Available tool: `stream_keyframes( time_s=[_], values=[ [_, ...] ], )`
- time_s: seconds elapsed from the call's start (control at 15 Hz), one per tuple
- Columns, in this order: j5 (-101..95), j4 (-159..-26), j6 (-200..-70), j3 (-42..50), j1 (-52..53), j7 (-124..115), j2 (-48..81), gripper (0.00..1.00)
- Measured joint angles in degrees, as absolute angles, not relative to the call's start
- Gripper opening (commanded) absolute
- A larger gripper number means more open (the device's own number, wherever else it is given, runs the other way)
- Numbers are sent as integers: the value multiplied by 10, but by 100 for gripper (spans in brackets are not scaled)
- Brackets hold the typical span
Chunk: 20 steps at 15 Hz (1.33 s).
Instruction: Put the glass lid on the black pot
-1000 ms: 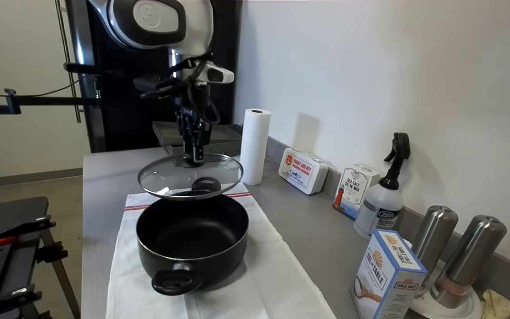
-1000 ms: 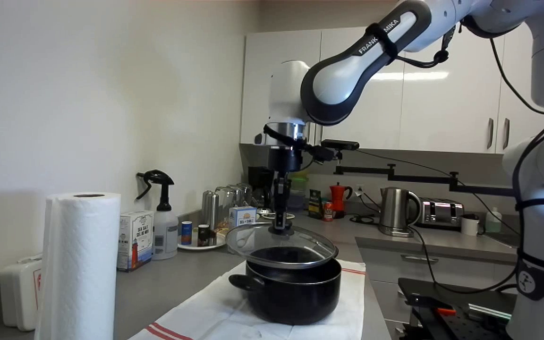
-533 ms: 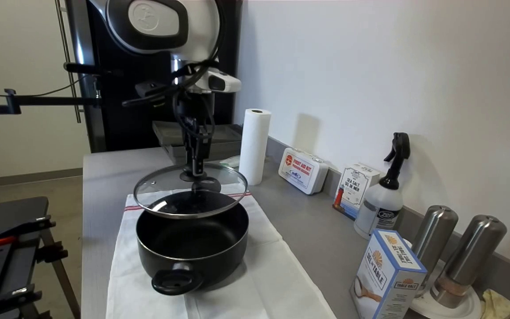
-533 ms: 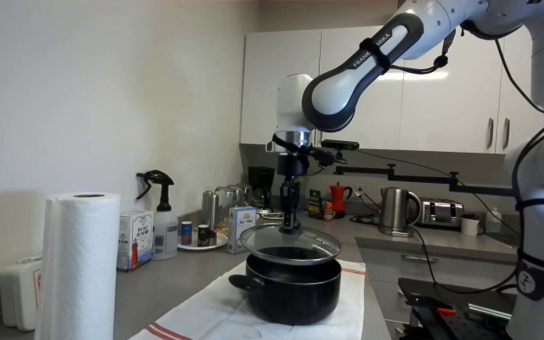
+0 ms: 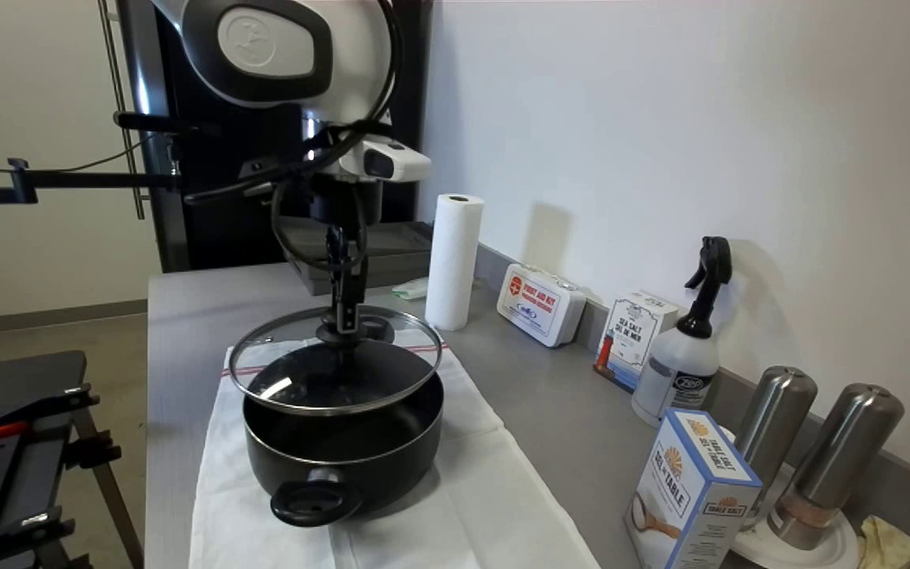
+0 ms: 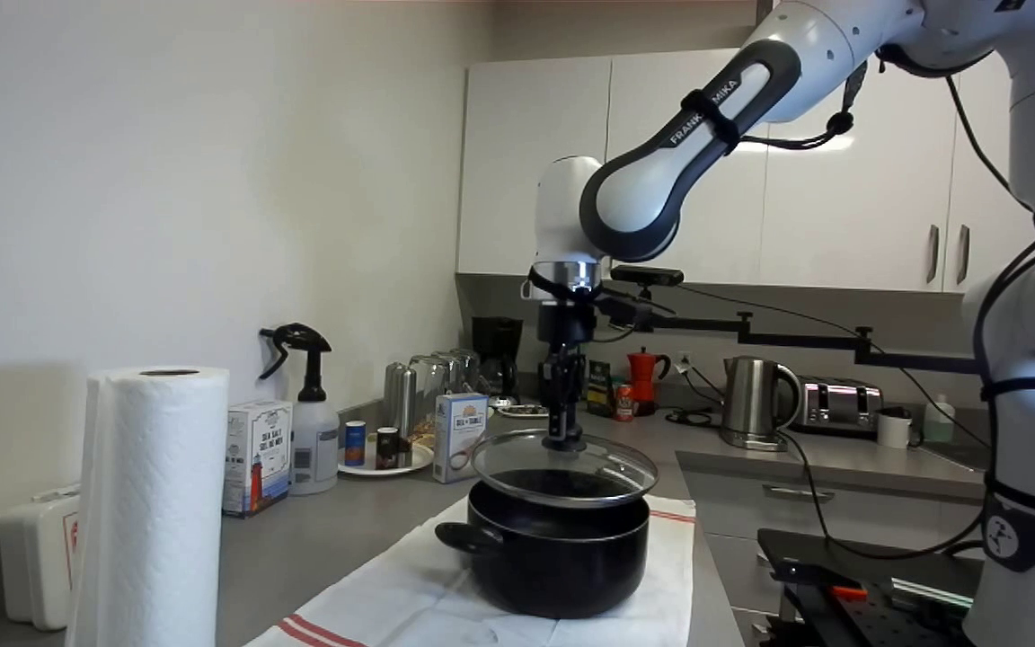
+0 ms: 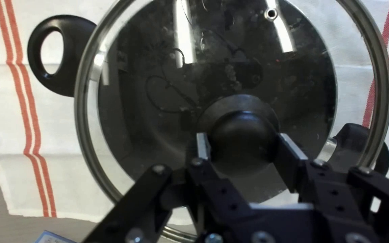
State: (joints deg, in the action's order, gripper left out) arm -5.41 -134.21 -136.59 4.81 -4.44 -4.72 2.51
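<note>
My gripper point(image 5: 346, 325) is shut on the dark centre knob of the glass lid point(image 5: 400, 371). In the wrist view the two fingers point(image 7: 241, 145) stand on either side of the knob point(image 7: 243, 135). The lid, with its metal rim, is held about level above the black pot point(image 5: 344, 482). In both exterior views the lid point(image 6: 562, 490) is apart from the pot point(image 6: 562, 575), with the pot's near rim and inside showing below it. In the wrist view the lid point(image 7: 181, 87) covers most of the pot, and the pot's loop handles point(image 7: 62, 74) stick out on two sides.
The pot stands on a white towel point(image 5: 494, 506) with red stripes on the counter. A paper towel roll point(image 5: 455, 261), a first aid kit point(image 5: 540, 304), salt boxes point(image 5: 692, 490), a spray bottle point(image 5: 676, 363) and steel mills point(image 5: 838, 458) stand along the wall.
The gripper has carried the lid further over the pot and lower. It moved toward the camera in an exterior view and to the right in an exterior view. The pot has not moved.
</note>
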Motion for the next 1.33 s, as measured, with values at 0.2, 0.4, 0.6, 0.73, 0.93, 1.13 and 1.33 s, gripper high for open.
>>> stream_keyframes(
  time_s=[0.2,0.4,0.6,0.73,0.93,1.13,1.33],
  values=[
    [-54,-1344,-1382,52,-48,-62,33,25],
    [-54,-1344,-1406,56,-49,-72,47,25],
    [-54,-1344,-1427,58,-50,-76,63,25],
    [-54,-1343,-1439,60,-50,-77,73,25],
    [-54,-1343,-1451,62,-51,-77,84,25],
    [-54,-1343,-1459,65,-51,-77,92,25],
    [-52,-1343,-1460,65,-51,-77,93,25]
  ],
)
